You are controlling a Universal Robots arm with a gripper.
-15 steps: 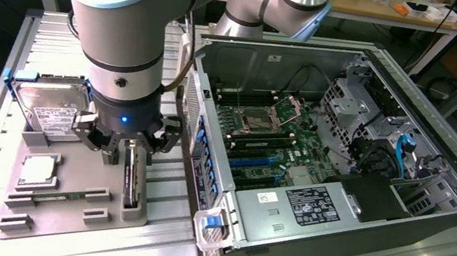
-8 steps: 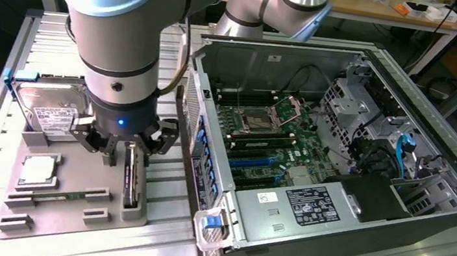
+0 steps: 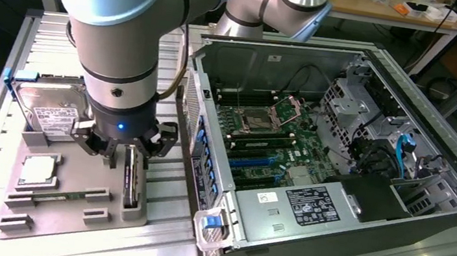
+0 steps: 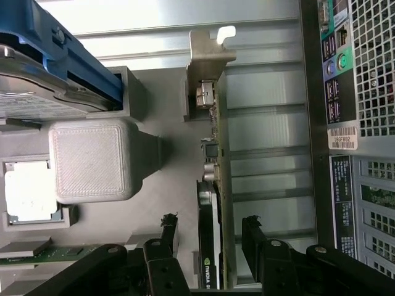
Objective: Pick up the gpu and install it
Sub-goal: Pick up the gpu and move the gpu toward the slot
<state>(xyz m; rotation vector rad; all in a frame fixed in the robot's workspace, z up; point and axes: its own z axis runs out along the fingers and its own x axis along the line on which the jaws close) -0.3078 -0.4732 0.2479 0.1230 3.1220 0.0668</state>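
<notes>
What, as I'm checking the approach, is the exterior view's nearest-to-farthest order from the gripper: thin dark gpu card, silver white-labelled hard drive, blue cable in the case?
1. Thin dark gpu card, on edge in the tray, under the open gripper.
2. Silver white-labelled hard drive, on the exterior view's left.
3. Blue cable, inside the case, on the exterior view's right.

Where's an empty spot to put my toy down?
The ribbed table is bare between the grey tray and the computer case. The tray is crowded: hard drive, and the gpu with the gripper around it.
</notes>
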